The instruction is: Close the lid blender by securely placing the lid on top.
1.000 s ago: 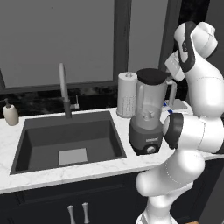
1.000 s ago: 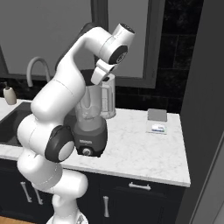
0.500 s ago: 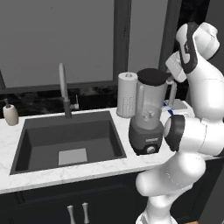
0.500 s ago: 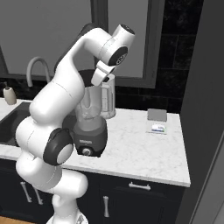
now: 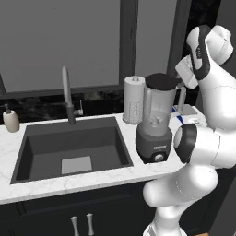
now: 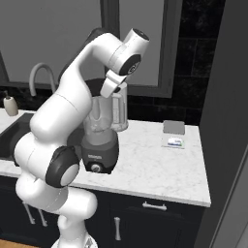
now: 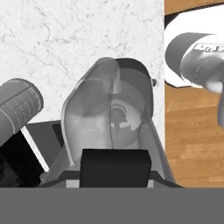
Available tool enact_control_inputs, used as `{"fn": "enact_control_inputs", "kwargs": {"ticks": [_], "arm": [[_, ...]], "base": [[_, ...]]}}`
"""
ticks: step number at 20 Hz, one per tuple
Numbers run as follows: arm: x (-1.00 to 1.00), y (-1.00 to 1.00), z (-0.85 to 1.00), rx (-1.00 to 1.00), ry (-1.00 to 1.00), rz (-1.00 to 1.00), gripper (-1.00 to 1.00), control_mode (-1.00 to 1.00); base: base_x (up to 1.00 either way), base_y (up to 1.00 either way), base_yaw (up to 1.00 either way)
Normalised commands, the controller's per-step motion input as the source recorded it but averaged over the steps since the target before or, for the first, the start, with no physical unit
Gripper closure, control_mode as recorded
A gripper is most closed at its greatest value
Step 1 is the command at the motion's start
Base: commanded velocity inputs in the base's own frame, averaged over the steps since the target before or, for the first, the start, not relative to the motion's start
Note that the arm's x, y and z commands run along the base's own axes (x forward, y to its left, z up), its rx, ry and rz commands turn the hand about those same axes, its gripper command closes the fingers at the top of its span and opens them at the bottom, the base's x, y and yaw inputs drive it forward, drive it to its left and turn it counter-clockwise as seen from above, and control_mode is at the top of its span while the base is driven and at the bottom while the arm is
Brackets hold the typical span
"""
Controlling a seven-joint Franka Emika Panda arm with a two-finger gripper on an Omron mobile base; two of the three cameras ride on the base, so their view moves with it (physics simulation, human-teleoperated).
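The blender stands upright on the white marble counter just right of the sink, dark grey base under a translucent jar. The black lid sits atop the jar's rim.

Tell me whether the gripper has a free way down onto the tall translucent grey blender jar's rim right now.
Probably yes. The gripper hangs directly over the blender jar, with the black lid at the jar's top and nothing else between them. The white paper-towel roll stands off to the side.
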Motion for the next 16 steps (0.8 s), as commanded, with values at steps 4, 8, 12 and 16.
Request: {"fn": "enact_control_inputs", "kwargs": {"ticks": [4, 8, 12, 16], "arm": [[0.00, 0.18, 0.00, 0.00, 0.00, 0.00, 1.00, -1.00], [0.00, 0.18, 0.00, 0.00, 0.00, 0.00, 1.00, -1.00], [0.00, 0.00, 0.00, 0.00, 0.00, 0.00, -1.00, -1.00], [0.00, 0.00, 0.01, 0.00, -0.01, 0.00, -1.00, -1.00]], "base": [[0.00, 0.00, 0.00], [0.00, 0.00, 0.00], [0.00, 0.00, 0.00], [0.00, 0.00, 0.00]]}}
